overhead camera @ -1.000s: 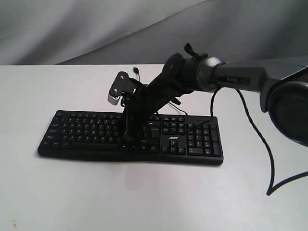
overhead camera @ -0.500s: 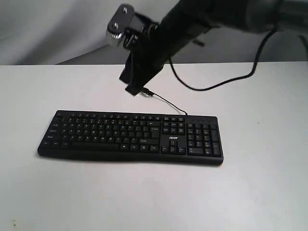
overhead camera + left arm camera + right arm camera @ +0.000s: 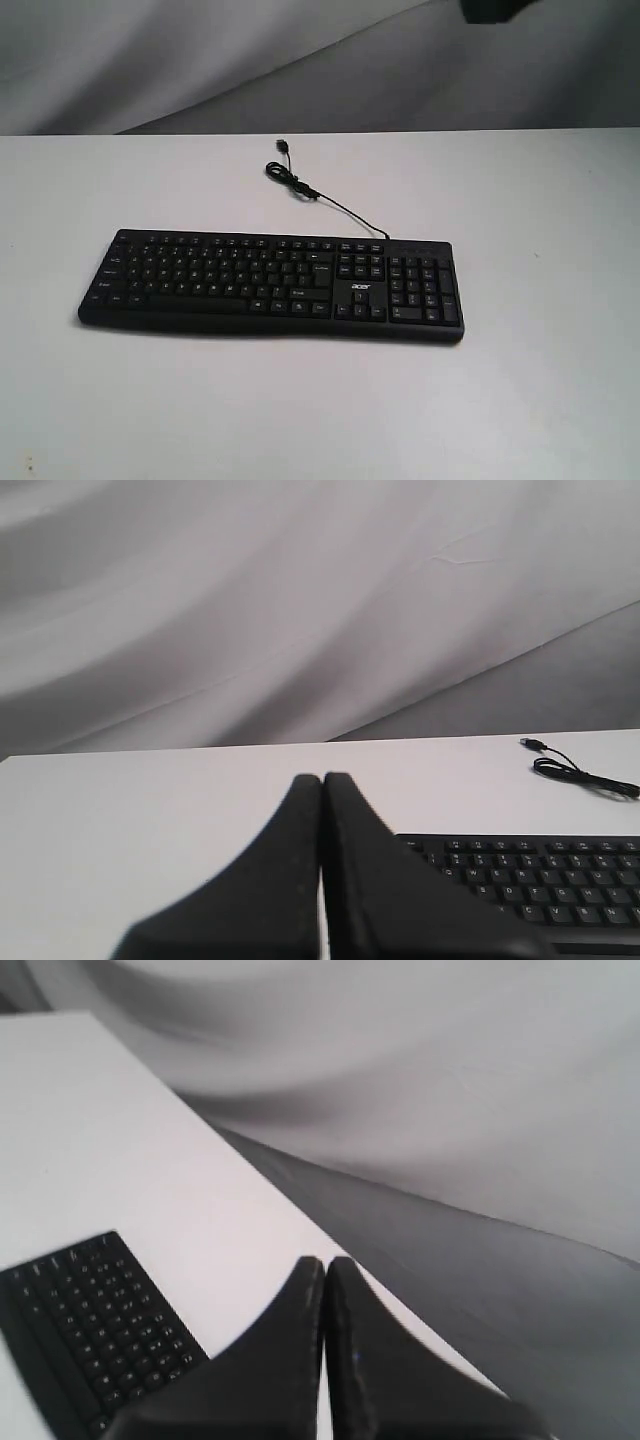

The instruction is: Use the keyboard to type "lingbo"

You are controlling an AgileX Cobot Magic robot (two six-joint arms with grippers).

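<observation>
The long black keyboard (image 3: 270, 285) with its small white acer logo lies flat on the white table, number pad to the right. Its thin black cable (image 3: 325, 200) curls away behind it. No gripper shows over the keys in the exterior view; only a dark bit of the right arm (image 3: 498, 9) pokes in at the top edge. My left gripper (image 3: 322, 777) is shut and empty, off the keyboard's (image 3: 540, 880) left end. My right gripper (image 3: 325, 1260) is shut and empty too, raised well above the table with the keyboard (image 3: 90, 1330) far below.
The white table (image 3: 520, 400) spreads wide around the keyboard. Grey draped cloth (image 3: 200, 60) hangs behind the table's far edge.
The right arm, which pressed down on the keys a second ago, has lifted up and swung away to the top right, almost out of the exterior view. The keyboard has not moved.
</observation>
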